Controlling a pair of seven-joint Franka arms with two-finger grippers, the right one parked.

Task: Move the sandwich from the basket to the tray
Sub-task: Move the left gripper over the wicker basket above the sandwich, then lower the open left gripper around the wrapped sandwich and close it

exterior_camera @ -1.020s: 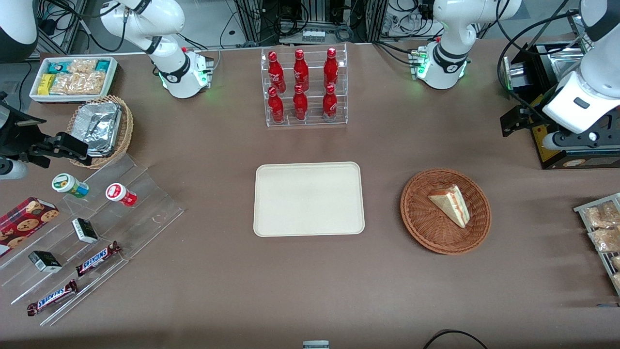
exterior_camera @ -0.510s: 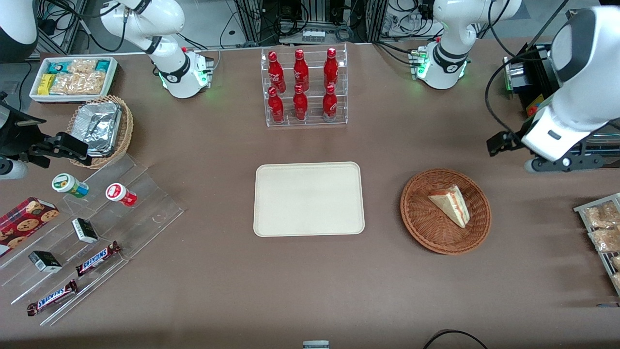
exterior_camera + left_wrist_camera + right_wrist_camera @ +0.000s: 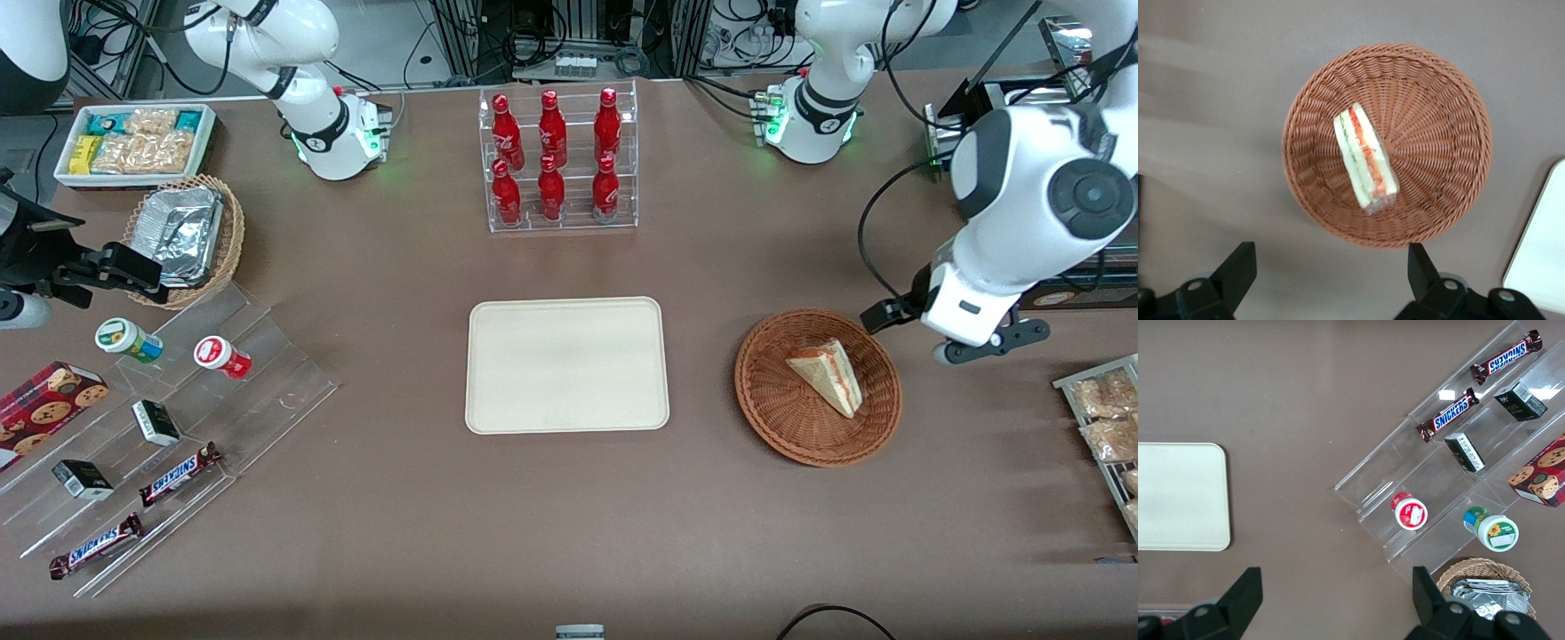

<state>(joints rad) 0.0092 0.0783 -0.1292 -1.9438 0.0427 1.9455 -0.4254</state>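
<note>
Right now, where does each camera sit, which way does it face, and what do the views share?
Front view: high, facing both arms across the table; shows the tray, basket, sandwich and the gripper beside the basket.
Left wrist view: on the working arm, looking straight down at the basket; the open gripper's fingertips show.
Right wrist view: on the parked arm, looking down at a snack rack.
Shared: all three catch the tray.

SNICKERS on two chocolate bars point(image 3: 1506, 355)
</note>
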